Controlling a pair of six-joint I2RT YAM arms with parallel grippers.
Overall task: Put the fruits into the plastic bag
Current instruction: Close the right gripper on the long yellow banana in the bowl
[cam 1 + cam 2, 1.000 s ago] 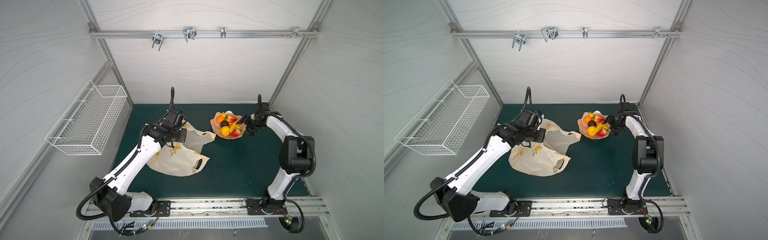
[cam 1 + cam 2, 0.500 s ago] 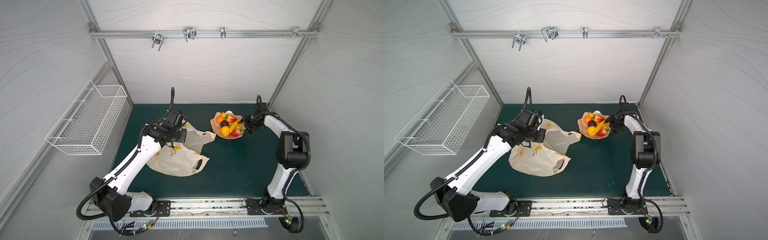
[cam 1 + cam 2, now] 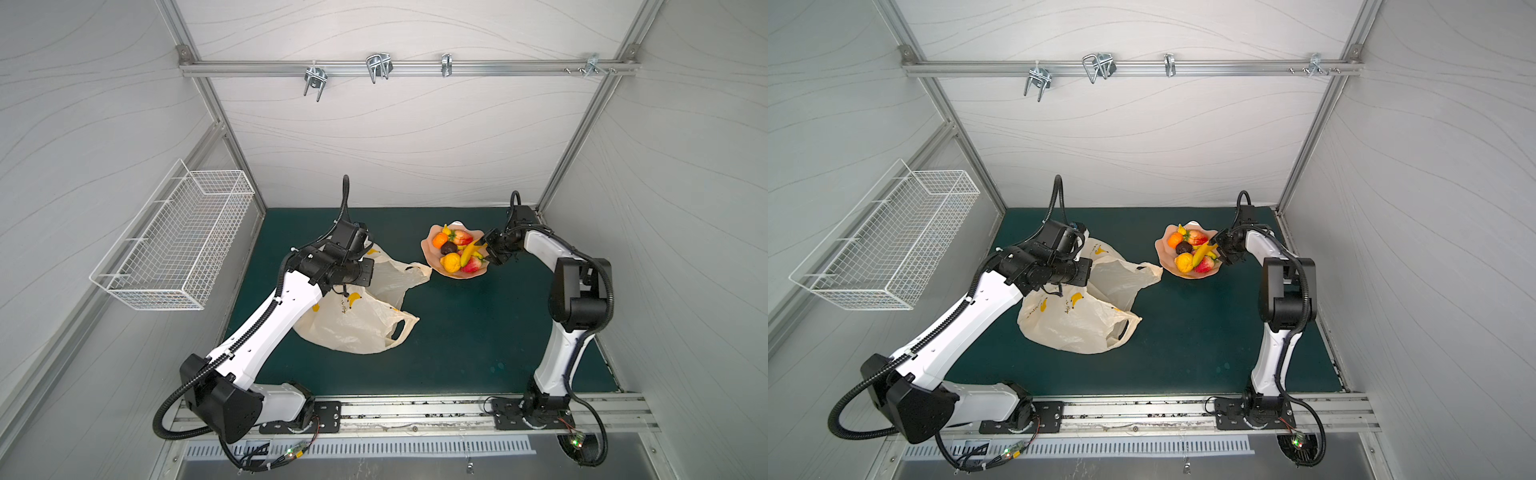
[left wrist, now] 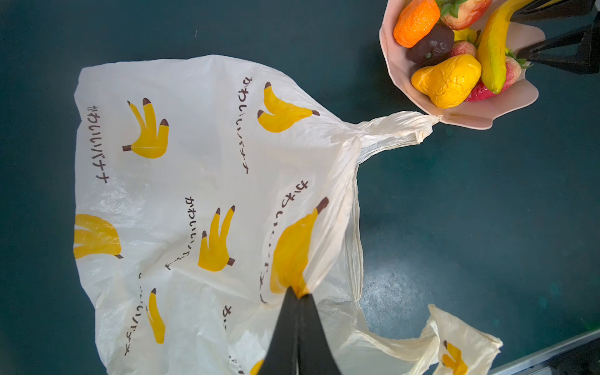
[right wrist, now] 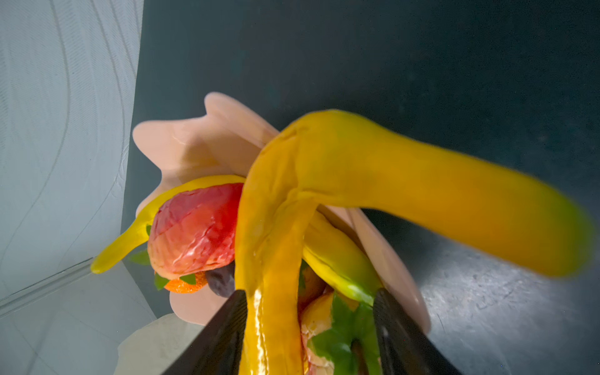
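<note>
The plastic bag lies crumpled on the green mat, cream with printed bananas. My left gripper is shut on a fold of the bag near its mouth. The fruits sit piled in a pink scalloped dish: a banana, an orange, a lemon, a dark brown piece and red strawberries. My right gripper reaches into the dish. Its jaws stand apart, with the banana against one finger and a strawberry's green leaves beside it.
A white wire basket hangs on the left wall. Metal hooks hang from the rail above the back wall. One bag handle touches the dish rim. The right wall stands close behind the right arm.
The right gripper's jaws have narrowed around the banana's end in the dish, and the right arm's elbow has shifted. The left arm and the bag have stayed still.
</note>
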